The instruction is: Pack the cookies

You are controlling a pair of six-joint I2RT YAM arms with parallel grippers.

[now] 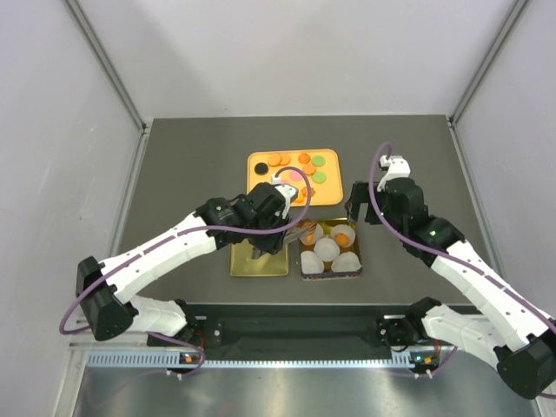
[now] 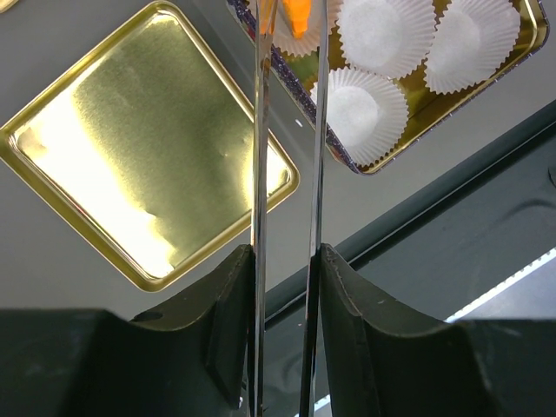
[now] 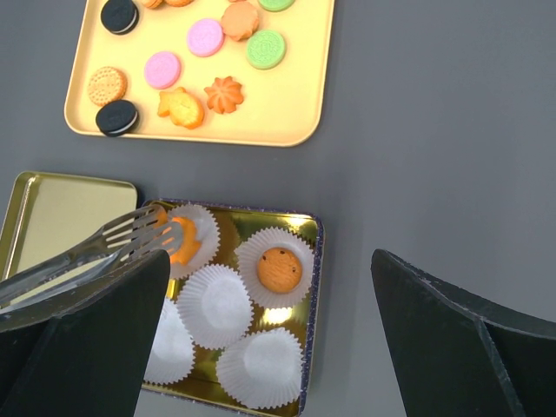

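Note:
Several cookies lie on an orange tray (image 1: 334, 193), among them pink (image 3: 162, 69), green (image 3: 265, 49) and black (image 3: 117, 117) ones. A gold tin (image 1: 358, 263) holds several white paper cups. One cup holds an orange cookie (image 3: 280, 269). My left gripper (image 1: 278, 230) holds metal tongs (image 2: 259, 174). The tongs' tips (image 3: 130, 233) are apart around an orange cookie (image 3: 184, 241) in the tin's far-left cup. My right gripper (image 1: 358, 208) is open and empty, hovering above the tin's far right side.
The tin's gold lid (image 1: 259, 261) lies flat just left of the tin and shows in the left wrist view (image 2: 148, 148). A black rail (image 1: 295, 330) runs along the table's near edge. Grey walls enclose the sides and back.

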